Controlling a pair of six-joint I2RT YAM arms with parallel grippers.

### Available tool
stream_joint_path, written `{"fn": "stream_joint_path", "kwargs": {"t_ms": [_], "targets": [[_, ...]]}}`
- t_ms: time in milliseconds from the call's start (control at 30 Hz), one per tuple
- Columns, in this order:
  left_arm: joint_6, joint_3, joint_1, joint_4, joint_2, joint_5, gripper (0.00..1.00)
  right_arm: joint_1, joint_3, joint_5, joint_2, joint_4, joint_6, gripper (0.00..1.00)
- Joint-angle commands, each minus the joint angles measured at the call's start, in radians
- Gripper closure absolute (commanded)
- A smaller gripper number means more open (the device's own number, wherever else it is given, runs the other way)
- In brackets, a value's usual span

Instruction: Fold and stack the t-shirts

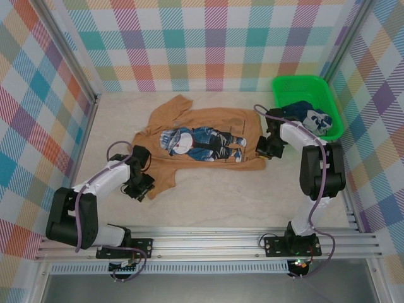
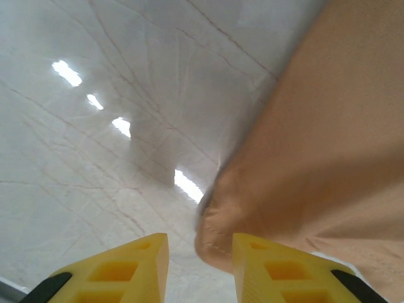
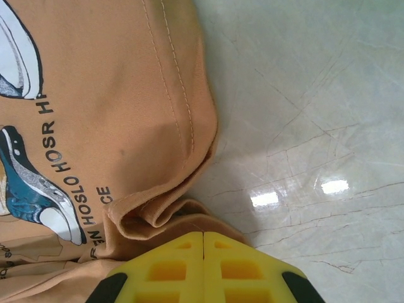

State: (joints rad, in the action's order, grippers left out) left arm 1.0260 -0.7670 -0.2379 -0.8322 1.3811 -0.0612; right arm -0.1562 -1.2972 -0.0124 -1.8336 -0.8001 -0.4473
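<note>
The tan-brown t-shirt lies spread on the table, its blue and white cartoon print facing up. My left gripper is at the shirt's lower left corner. In the left wrist view its yellow fingers stand apart, open, with a rounded fold of the tan cloth between them, against the right finger. My right gripper is at the shirt's right hem. There its jaws are shut tight together on the bunched tan hem. A dark navy t-shirt with white print lies in the basket.
The green mesh basket stands at the back right, close behind the right arm. Plaid walls enclose the table on three sides. A metal rail runs along the near edge. Bare tabletop lies in front of the shirt.
</note>
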Motion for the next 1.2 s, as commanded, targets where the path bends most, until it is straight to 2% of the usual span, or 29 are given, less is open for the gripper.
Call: {"fn": "stream_joint_path", "kwargs": {"t_ms": [0,233,367,600,700,767,800,833,1000,1167], "targets": [[0.035,0.009,0.003,0.033,0.020,-0.043,0.69,0.000,0.020,-0.008,0.046,-0.004,0.010,1.00],[0.021,0.031,-0.016,0.039,0.047,-0.081,0.69,-0.001,0.024,-0.004,0.041,-0.003,0.007,1.00],[0.016,0.028,-0.030,0.059,0.090,-0.100,0.65,-0.001,0.023,-0.008,0.037,0.001,0.003,1.00],[0.002,0.005,-0.047,0.097,0.157,-0.066,0.65,0.000,0.035,-0.017,0.042,0.005,0.000,1.00],[-0.005,-0.007,-0.054,0.154,0.188,-0.022,0.73,0.000,0.046,-0.024,0.049,0.011,-0.004,1.00],[-0.009,-0.027,-0.056,0.178,0.196,0.012,0.85,0.000,0.052,-0.030,0.057,0.013,-0.009,1.00],[-0.012,-0.051,-0.055,0.168,0.185,0.048,0.96,0.000,0.053,-0.033,0.067,0.012,-0.012,1.00],[-0.014,-0.079,-0.055,0.153,0.156,0.090,1.00,0.000,0.052,-0.037,0.080,0.012,-0.014,1.00],[-0.043,-0.262,-0.054,0.031,-0.042,0.302,1.00,0.000,0.018,-0.059,0.176,-0.004,-0.042,1.00],[-0.079,-0.418,-0.054,-0.006,-0.195,0.422,1.00,0.000,-0.044,-0.087,0.289,-0.025,-0.090,1.00]]}}
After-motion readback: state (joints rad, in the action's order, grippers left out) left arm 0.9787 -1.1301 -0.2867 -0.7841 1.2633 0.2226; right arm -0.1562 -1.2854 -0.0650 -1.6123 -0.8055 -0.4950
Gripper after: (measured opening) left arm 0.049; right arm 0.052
